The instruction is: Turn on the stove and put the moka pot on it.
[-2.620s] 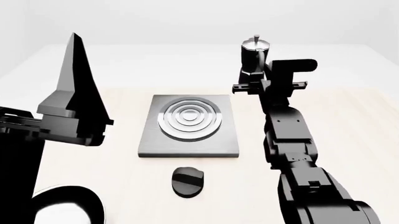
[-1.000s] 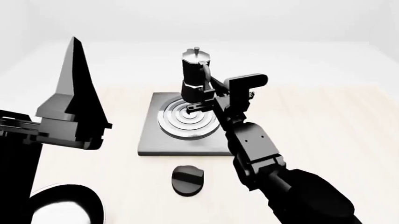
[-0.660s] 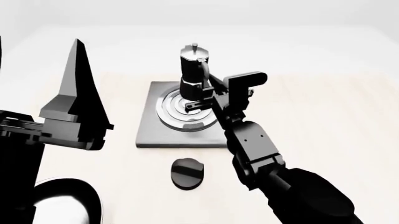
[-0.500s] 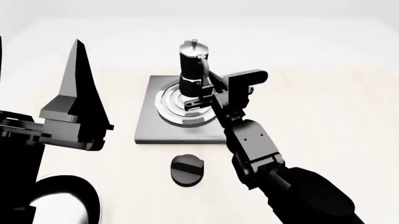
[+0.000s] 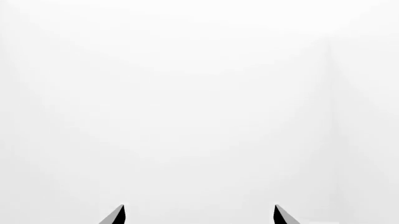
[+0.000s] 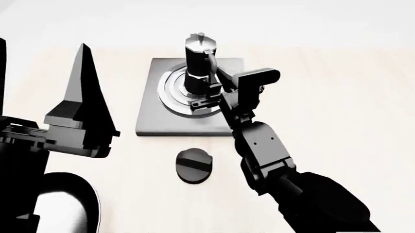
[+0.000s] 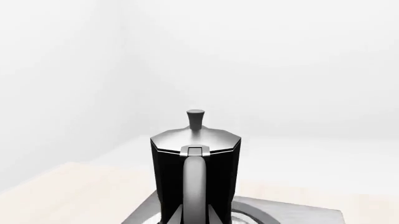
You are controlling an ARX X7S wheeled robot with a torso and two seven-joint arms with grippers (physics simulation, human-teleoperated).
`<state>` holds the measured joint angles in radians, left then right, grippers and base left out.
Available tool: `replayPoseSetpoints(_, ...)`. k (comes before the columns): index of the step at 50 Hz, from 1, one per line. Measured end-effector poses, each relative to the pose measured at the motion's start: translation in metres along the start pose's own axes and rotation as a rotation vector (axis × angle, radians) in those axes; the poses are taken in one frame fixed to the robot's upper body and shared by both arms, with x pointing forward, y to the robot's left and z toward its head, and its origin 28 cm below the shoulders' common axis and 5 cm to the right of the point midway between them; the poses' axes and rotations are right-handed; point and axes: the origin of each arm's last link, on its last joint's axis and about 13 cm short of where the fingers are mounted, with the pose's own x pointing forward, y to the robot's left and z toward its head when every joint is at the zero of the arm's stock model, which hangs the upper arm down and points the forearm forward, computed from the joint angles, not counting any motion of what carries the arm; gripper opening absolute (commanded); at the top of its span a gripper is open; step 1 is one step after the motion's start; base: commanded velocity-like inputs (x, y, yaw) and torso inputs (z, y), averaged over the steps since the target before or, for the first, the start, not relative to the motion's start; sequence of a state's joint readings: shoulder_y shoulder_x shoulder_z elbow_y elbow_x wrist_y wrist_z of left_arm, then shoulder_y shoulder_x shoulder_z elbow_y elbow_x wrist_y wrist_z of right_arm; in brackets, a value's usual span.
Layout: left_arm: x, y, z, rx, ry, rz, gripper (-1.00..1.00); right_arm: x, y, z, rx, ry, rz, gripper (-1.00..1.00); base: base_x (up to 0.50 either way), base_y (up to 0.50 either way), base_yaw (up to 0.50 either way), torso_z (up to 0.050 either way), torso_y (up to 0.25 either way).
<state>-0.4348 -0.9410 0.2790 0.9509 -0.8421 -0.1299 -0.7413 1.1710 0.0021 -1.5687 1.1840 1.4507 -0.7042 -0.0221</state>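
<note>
Right gripper: jaws at moka pot handle, grip or release not discernible; pot upright on stove rings; rigid, top-heavy, likely slick metal, best taken at handle; knob near front edge, unobstructed; left gripper spread, well apart.

A black faceted body and silver-grey lid are shown on the moka pot. Grey metal with concentric rings is seen on the stove. The knob is rendered plain black.
</note>
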Motion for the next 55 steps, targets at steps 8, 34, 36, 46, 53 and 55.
replayPoseSetpoints(8,-0.0001,0.0000,-0.0003,-0.007,0.000,0.000,1.00,-0.0011,0.0001,-0.0011,0.000,-0.004,0.001,-1.00,0.00,0.00,0.00,0.002,-0.066)
replayPoseSetpoints(34,-0.0007,-0.0005,-0.0014,-0.028,-0.001,-0.007,1.00,-0.0020,0.0003,-0.0022,-0.001,-0.004,0.003,1.00,0.00,0.00,0.00,0.000,0.000)
replayPoseSetpoints(36,-0.0007,-0.0007,-0.0016,-0.029,-0.001,-0.007,1.00,-0.0022,0.0003,-0.0026,-0.001,-0.002,0.003,1.00,0.00,0.00,0.00,0.000,0.000)
replayPoseSetpoints(46,-0.0005,-0.0010,-0.0017,-0.031,-0.001,-0.009,1.00,-0.0027,0.0004,-0.0035,-0.001,0.005,0.002,1.00,0.00,0.00,0.00,0.000,0.000)
replayPoseSetpoints(53,-0.0002,-0.0011,-0.0017,-0.032,0.000,-0.010,1.00,-0.0026,0.0004,-0.0034,-0.002,0.005,0.004,1.00,0.00,0.00,0.00,0.000,0.000)
replayPoseSetpoints(55,-0.0002,-0.0012,-0.0017,-0.033,0.000,-0.011,1.00,-0.0026,0.0004,-0.0033,-0.002,0.004,0.005,1.00,0.00,0.00,0.00,0.000,0.000)
